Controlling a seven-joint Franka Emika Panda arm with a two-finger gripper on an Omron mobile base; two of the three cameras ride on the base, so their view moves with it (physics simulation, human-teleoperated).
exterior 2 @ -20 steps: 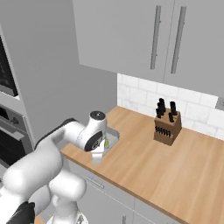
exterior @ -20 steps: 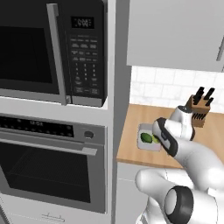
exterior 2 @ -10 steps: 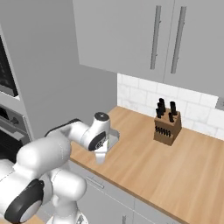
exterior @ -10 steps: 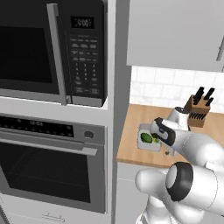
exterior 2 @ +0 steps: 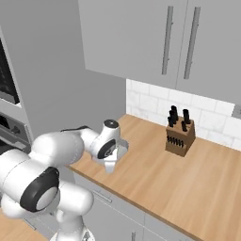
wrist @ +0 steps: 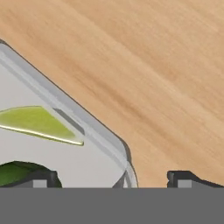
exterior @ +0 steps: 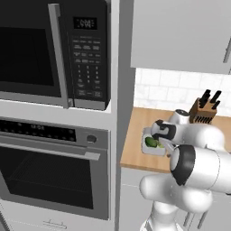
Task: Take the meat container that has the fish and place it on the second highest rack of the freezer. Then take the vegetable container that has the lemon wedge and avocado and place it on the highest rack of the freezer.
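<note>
Here the two-finger tool stands wide and holds nothing; in the hand view its two small dark fingertips rise well apart at the bottom, one over the inside of the pale grey shallow container and the other over bare wood, so that they straddle the container's rounded corner and rim. Inside the container, the pale yellow-green lemon wedge lies flat on the floor, and just below it, at the picture's lower left, a part of the dark green rounded avocado shows. In the left base view the white arm's hand hangs low over the same container, which sits on the light wooden table near its left end, close to the tall grey cabinet column that carries the black-glass microwave and the black-glass oven. Farther back and to the right on the table stands a brown wooden knife block with dark handles, before the white tiled wall and beneath grey wall cupboards.
</note>
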